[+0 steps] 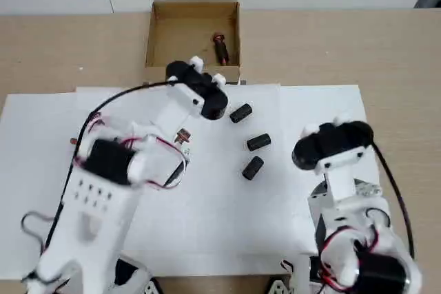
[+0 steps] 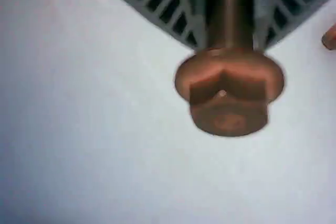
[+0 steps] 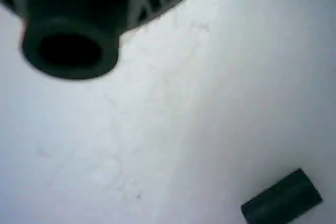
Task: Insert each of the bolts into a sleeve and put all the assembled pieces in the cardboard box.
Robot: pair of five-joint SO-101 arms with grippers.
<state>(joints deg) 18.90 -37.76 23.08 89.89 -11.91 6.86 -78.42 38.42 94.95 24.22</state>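
Within the left gripper (image 2: 231, 39), a bolt (image 2: 229, 95) sits, tip cut off.

Got an open cardboard box (image 1: 195, 12) with one assembled piece (image 1: 220, 47) lying inside. Three black sleeves (image 1: 258, 142) loose on their sides nearby, close together. Copper bolt (image 2: 229, 90) gripped by its shank, flanged hex head free. Fourth sleeve (image 3: 70, 51) gripped too, bore showing.

High view down over table (image 1: 41, 39), wrist views close above white sheet (image 1: 227, 218) (shared by all)
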